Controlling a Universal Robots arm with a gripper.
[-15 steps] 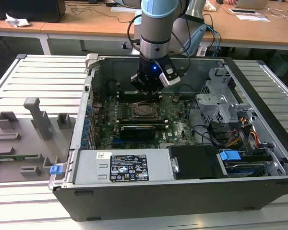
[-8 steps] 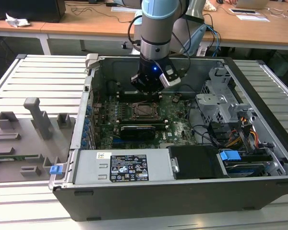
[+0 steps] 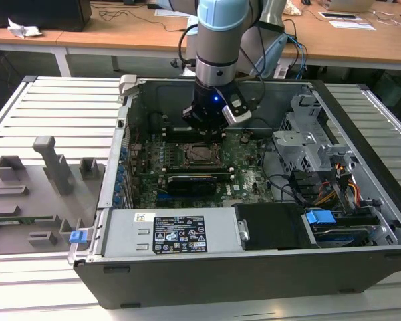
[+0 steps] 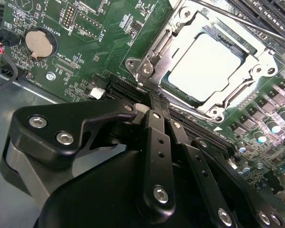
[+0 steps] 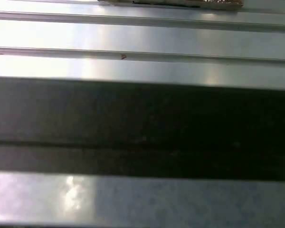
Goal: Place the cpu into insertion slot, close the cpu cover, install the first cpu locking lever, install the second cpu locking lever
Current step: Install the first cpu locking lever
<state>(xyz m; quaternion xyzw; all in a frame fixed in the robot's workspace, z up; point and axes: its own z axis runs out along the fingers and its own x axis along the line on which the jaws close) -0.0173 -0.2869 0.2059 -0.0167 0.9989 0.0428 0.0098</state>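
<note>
The cpu [image 4: 204, 61] lies flat in the insertion slot [image 4: 145, 69], its silvery top showing through the cut-out of the cpu cover [image 4: 173, 40], which is down over it. A thin lever rod [image 4: 237, 16] runs along the socket's far edge. My gripper [image 4: 154, 100] is shut with nothing visible between its black fingers, the tips close to the socket's near edge. In the exterior view the gripper [image 3: 206, 134] hangs just above the socket [image 3: 202, 154], at the middle of the green motherboard.
The open computer case holds a black graphics card [image 3: 190, 182] in front of the socket, a power supply [image 3: 177, 234], a drive cage [image 3: 307, 144] and loose cables [image 3: 334, 187]. A coin battery [image 4: 39, 42] sits on the board. A grey fixture tray [image 3: 33, 194] lies outside the case.
</note>
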